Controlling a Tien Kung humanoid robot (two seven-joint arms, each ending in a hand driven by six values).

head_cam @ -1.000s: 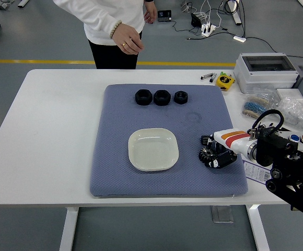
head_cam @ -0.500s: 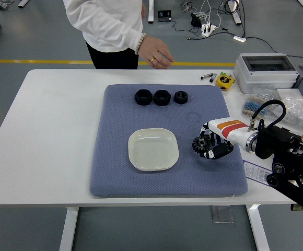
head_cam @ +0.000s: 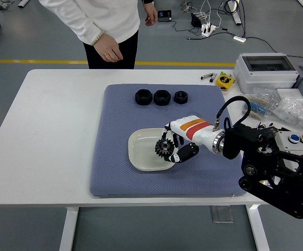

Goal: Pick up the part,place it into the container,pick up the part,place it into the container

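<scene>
One black toothed gear (head_cam: 164,147) sits in the grip of the right hand (head_cam: 178,144), whose fingers are curled around it, holding it over the right part of the one pale dish (head_cam: 141,151). Whether the gear touches the dish cannot be told. The dish lies near the middle of a blue-grey mat (head_cam: 115,130) that covers much of the white bench (head_cam: 47,130).

Three black nut-like parts (head_cam: 161,97) stand in a row at the far side of the mat, just beside one another and well apart from the dish. The right arm comes in from the right, its white forearm shell marked with an orange and a red band.

One person (head_cam: 104,21) in a white top stands at the far side of the bench; one hand (head_cam: 107,50) hangs loose above the far edge and holds nothing, the other is up by the body.

At the far right of the bench lie a grey box with a clear lid (head_cam: 266,70), a small yellow tape measure (head_cam: 224,81), clear bags (head_cam: 295,111) and several coloured buttons (head_cam: 300,138).
</scene>
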